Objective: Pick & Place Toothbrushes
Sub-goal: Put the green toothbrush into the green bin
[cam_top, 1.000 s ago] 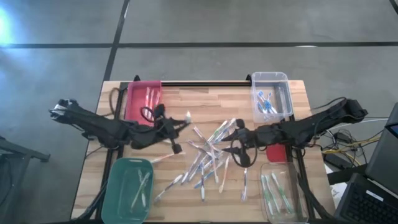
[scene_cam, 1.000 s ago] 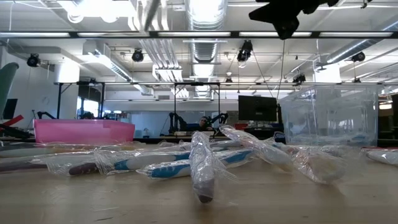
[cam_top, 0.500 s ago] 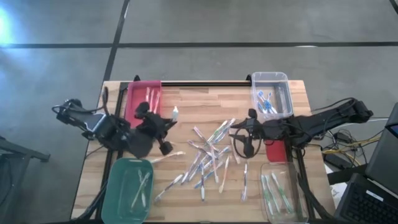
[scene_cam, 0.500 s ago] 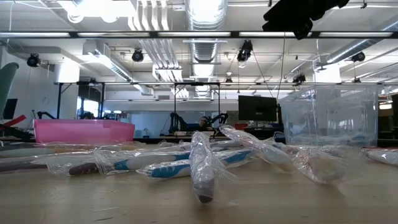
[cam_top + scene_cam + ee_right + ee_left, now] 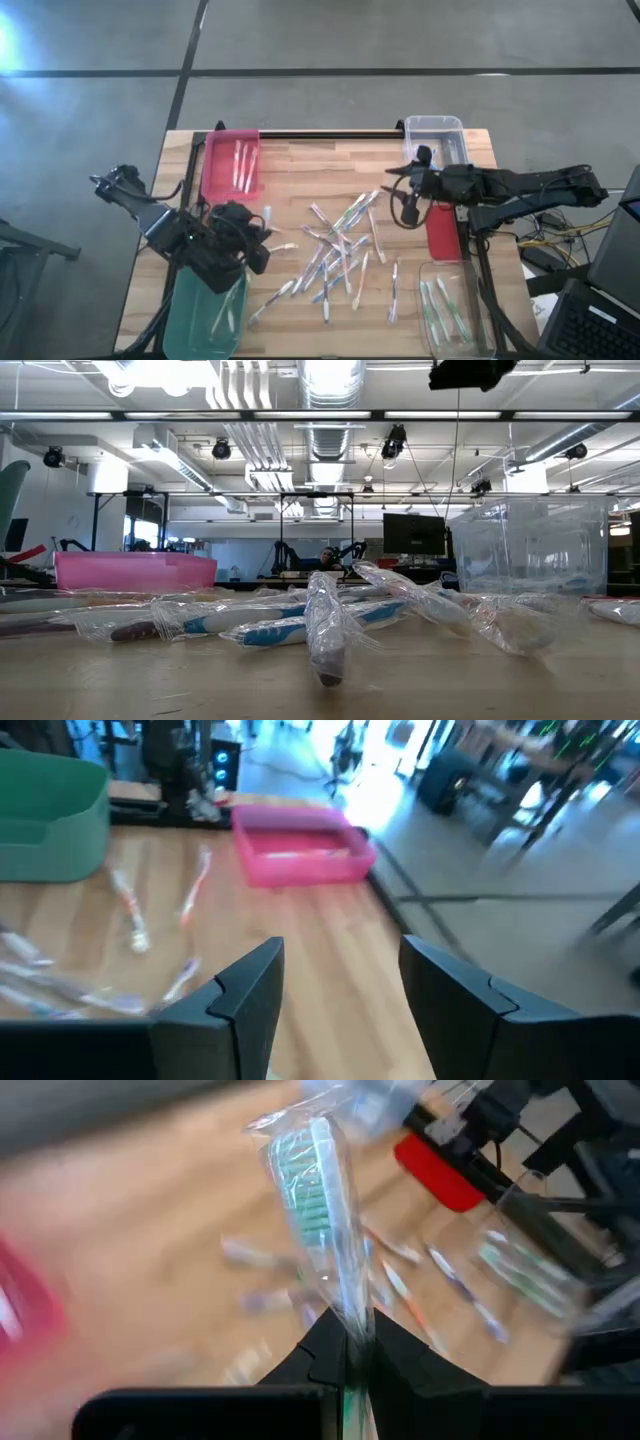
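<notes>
My left gripper [image 5: 258,232] hangs over the far end of the green bin [image 5: 205,315], shut on a toothbrush with green bristles in a clear wrapper [image 5: 318,1200]. In the high view this toothbrush [image 5: 266,214] shows as a pale stub. My right gripper [image 5: 408,195] stands open above the table with nothing between its fingers, just near of the far clear bin [image 5: 436,150], which holds blue toothbrushes. In the right wrist view my right gripper [image 5: 340,1010] faces the pink bin [image 5: 300,855]. Several wrapped toothbrushes [image 5: 335,250] lie scattered on the table's middle. My left gripper pinches the wrapped handle [image 5: 347,1330] of the toothbrush between its two shut fingers, wrapper and all. The brush sticks out past the fingertips along their line, bristle head farthest from them. It is lifted clear of the table and the bin.
The pink bin [image 5: 232,165] at the far left holds a few toothbrushes. A second clear bin [image 5: 455,310] at the near right holds green ones. A red block [image 5: 442,235] sits by the right arm. The low view shows the wrapped pile [image 5: 320,620] lying flat.
My left gripper has carried the toothbrush from the table's middle toward the left and near edges, over the green bin, rolling its wrist on the way. My right gripper has risen and drawn back toward the far right, to the far clear bin.
</notes>
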Controlling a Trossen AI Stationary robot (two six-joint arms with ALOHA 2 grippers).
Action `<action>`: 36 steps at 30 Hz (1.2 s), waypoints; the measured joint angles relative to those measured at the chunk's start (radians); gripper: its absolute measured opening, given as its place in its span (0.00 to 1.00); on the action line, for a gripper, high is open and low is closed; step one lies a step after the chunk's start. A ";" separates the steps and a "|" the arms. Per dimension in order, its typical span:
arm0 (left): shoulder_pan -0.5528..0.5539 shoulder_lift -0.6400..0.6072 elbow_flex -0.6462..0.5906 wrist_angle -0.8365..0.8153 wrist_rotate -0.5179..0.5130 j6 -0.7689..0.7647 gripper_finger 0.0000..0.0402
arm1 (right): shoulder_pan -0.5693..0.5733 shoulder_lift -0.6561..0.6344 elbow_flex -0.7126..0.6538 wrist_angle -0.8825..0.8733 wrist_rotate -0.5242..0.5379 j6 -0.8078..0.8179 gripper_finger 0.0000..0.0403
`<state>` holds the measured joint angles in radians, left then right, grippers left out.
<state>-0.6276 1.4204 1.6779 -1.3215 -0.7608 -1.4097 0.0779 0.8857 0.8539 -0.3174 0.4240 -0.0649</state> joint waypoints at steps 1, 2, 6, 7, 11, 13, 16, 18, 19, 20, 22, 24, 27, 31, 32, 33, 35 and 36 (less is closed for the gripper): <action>-0.005 0.000 0.000 -0.013 0.026 -0.069 0.06 | -0.012 -0.001 0.010 0.001 0.000 -0.025 0.48; -0.008 0.000 0.000 -0.026 0.051 -0.131 0.06 | -0.024 -0.001 0.020 0.003 0.000 -0.039 0.48; -0.013 0.002 0.000 -0.086 0.165 -0.291 0.06 | -0.068 0.000 0.054 -0.043 0.000 -0.018 0.46; -0.016 0.003 -0.002 -0.097 0.199 -0.319 0.06 | -0.075 0.000 0.063 -0.079 -0.001 -0.017 0.46; -0.045 0.016 -0.004 -0.104 0.256 -0.372 0.06 | -0.105 0.000 0.089 -0.222 -0.002 0.040 0.44; -0.070 0.027 -0.004 -0.110 0.257 -0.387 0.06 | -0.117 0.000 0.089 -0.260 -0.001 0.087 0.43; -0.120 0.048 -0.006 -0.114 0.257 -0.443 0.06 | -0.126 0.000 0.079 -0.298 -0.002 0.126 0.43; -0.150 0.072 -0.010 -0.119 0.259 -0.490 0.06 | -0.129 0.003 0.079 -0.322 -0.003 0.147 0.43; -0.163 0.084 -0.010 -0.117 0.260 -0.512 0.06 | -0.130 0.005 0.078 -0.327 -0.002 0.161 0.44; -0.175 0.099 -0.010 -0.116 0.272 -0.535 0.06 | -0.131 0.006 0.077 -0.333 -0.002 0.173 0.45; -0.190 0.124 -0.010 -0.117 0.324 -0.576 0.06 | -0.132 0.006 0.076 -0.335 -0.002 0.184 0.46; -0.203 0.146 -0.009 -0.117 0.394 -0.610 0.06 | -0.132 0.006 0.076 -0.334 -0.002 0.189 0.47; -0.215 0.155 -0.008 -0.131 0.470 -0.658 0.06 | -0.131 0.006 0.079 -0.335 -0.003 0.187 0.48; -0.242 0.145 -0.010 -0.161 0.473 -0.730 0.06 | -0.131 0.006 0.079 -0.335 -0.002 0.186 0.49; -0.250 0.147 -0.012 -0.173 0.474 -0.746 0.06 | -0.131 0.006 0.077 -0.335 -0.002 0.186 0.49; -0.257 0.148 -0.014 -0.184 0.478 -0.765 0.06 | -0.131 0.006 0.075 -0.336 -0.002 0.185 0.49; -0.266 0.148 -0.015 -0.210 0.501 -0.791 0.06 | -0.131 0.006 0.074 -0.338 -0.002 0.185 0.48; -0.269 0.148 -0.016 -0.232 0.513 -0.798 0.06 | -0.131 0.006 0.074 -0.338 -0.002 0.185 0.47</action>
<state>-0.8970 1.5688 1.6624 -1.5539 -0.2480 -2.2081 -0.0532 0.8921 0.9279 -0.6551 0.4217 0.1204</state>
